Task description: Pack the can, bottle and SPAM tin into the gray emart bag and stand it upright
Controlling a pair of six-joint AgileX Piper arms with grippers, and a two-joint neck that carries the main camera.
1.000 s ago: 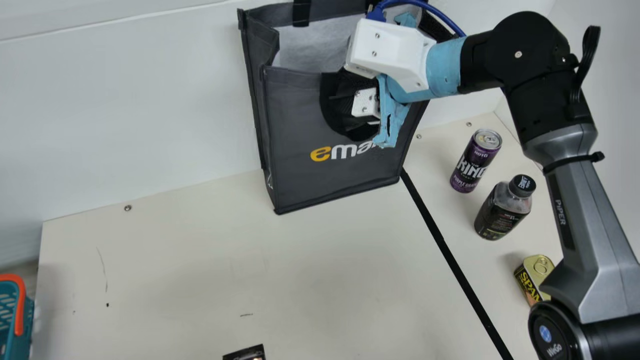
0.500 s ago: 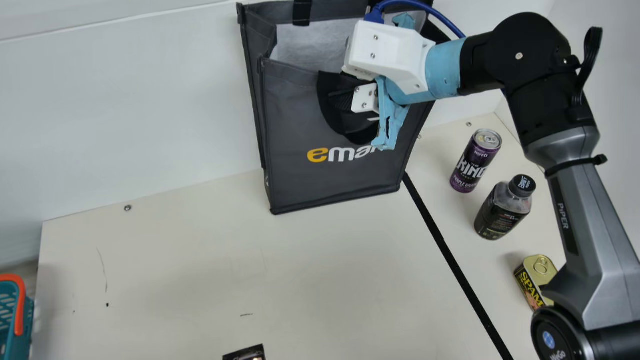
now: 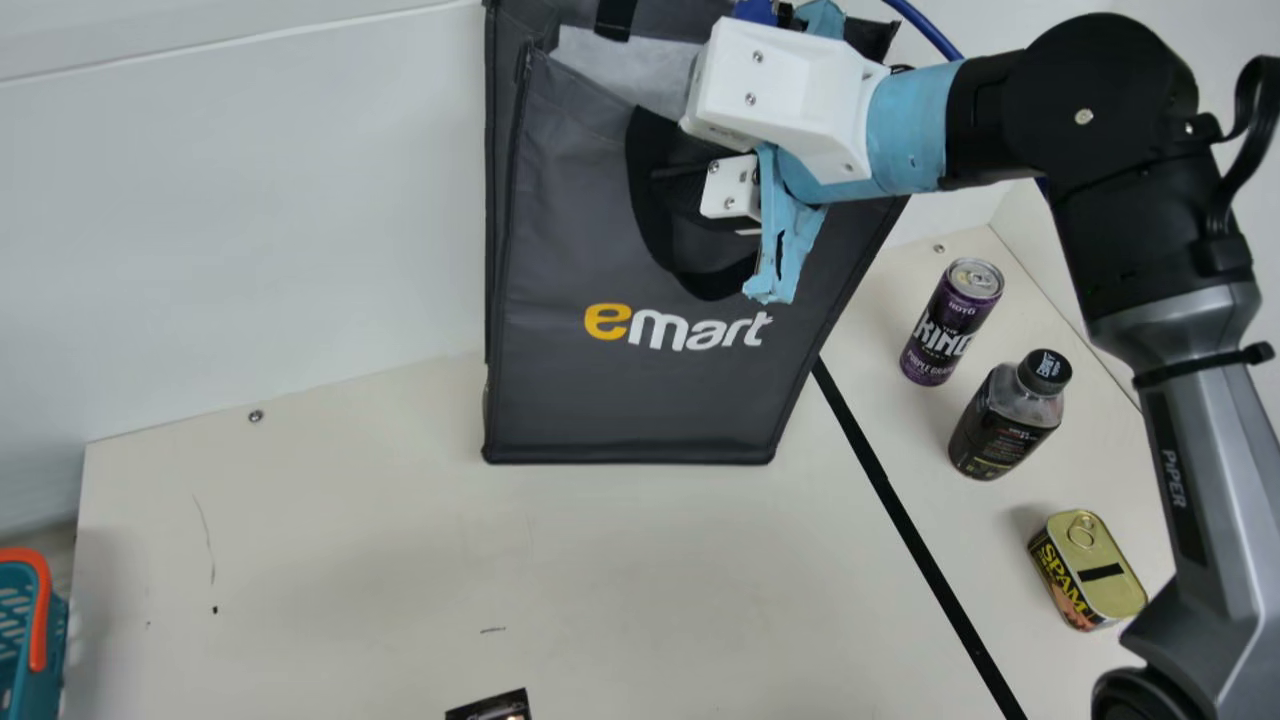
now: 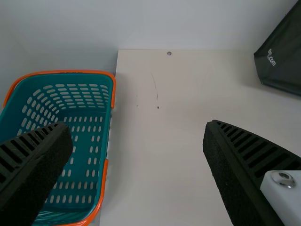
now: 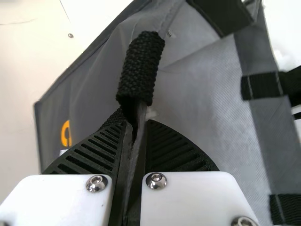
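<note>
One arm [image 3: 1095, 105] bends sharply, right end effector [image 3: 690, 190] pinching the gray emart bag [image 3: 640, 400], left end effector [image 4: 138, 128] spread wide, empty.

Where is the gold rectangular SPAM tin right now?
In the main view, the SPAM tin sits on the right of the cream table, right of the straight black line and lower in view than the dark bottle with a black cap.

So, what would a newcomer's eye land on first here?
Most likely the gray emart bag at the back, with the right pincer shut on it. Next, the purple can, dark bottle and gold SPAM tin in a row right of the black line. Then the teal basket with orange trim at the main view's left edge.
</note>
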